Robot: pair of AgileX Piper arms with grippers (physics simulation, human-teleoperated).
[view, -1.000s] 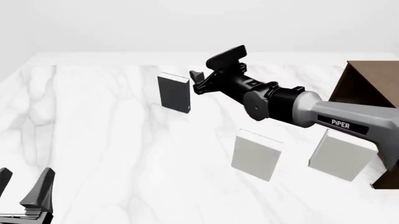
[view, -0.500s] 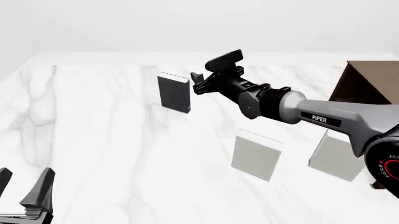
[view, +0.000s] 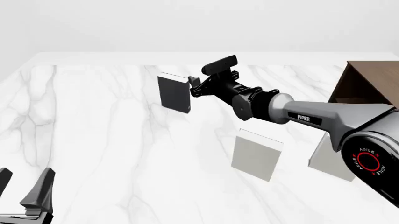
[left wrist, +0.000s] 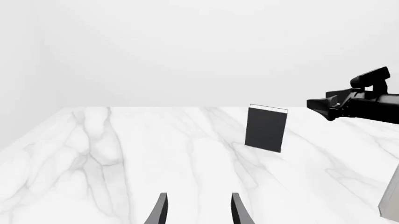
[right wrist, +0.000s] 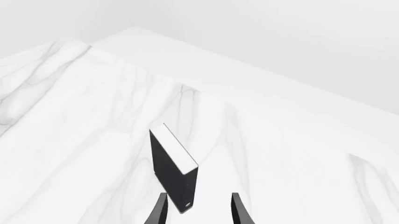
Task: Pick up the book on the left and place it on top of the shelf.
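At the near left corner of the marble table [view: 93,140] the left gripper [view: 25,196] hangs low with its two fingers apart and nothing between them; it is well apart from every book.

Further right and toward the far side, the book [view: 174,93] stands upright on the table, dark with a light page edge on top. In the left wrist view it is also upright [left wrist: 266,128], on the marble.

Just to the right of the book is the right gripper [view: 197,86], reaching leftward from the right arm [view: 299,114]. Its tips are very close to the book's right edge; whether they touch it I cannot tell from the front view. In the right wrist view the fingers [right wrist: 160,210] are spread, and the near lower corner of the book [right wrist: 173,172] sits at the mouth of the gap, not clamped.

Nearer, right of centre, a light grey book [view: 255,155] stands upright. A second light grey book [view: 327,161] stands further right, partly hidden by the arm. At the far right edge is the brown shelf [view: 367,81].
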